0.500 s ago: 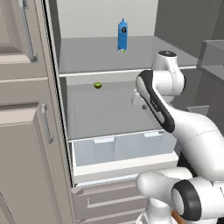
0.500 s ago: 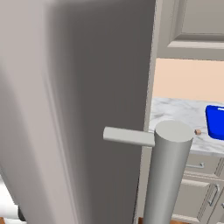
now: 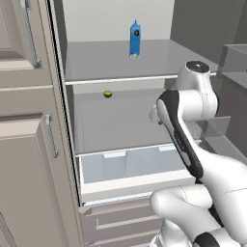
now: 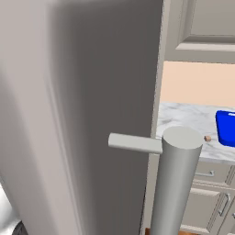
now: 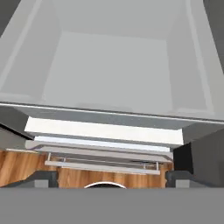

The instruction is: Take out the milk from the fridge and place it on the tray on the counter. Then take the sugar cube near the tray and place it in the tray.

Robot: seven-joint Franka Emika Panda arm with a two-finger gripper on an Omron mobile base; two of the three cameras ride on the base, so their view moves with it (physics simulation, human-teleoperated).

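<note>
The gripper (image 5: 105, 179) is standing wide open and holding nothing, its two dark finger tips (image 5: 41, 178) showing at the bottom of the hand view and pointing down over a pale shelf and the translucent drawers of the fridge (image 3: 125, 166), whose door is already standing open. Further in, the milk (image 3: 135, 39) is standing upright and untouched on the upper shelf, well above the arm, with a tiny green round item (image 3: 108, 94) lying on the shelf below. By judgement the reach for the carton is in hand but not yet lined up, so the next move is calling for the hand to lift and level toward the upper shelf; off to the side, the tray (image 4: 226, 128) is waiting on the counter (image 4: 183, 120) with the sugar cube (image 4: 208, 138) sitting near it.
</note>
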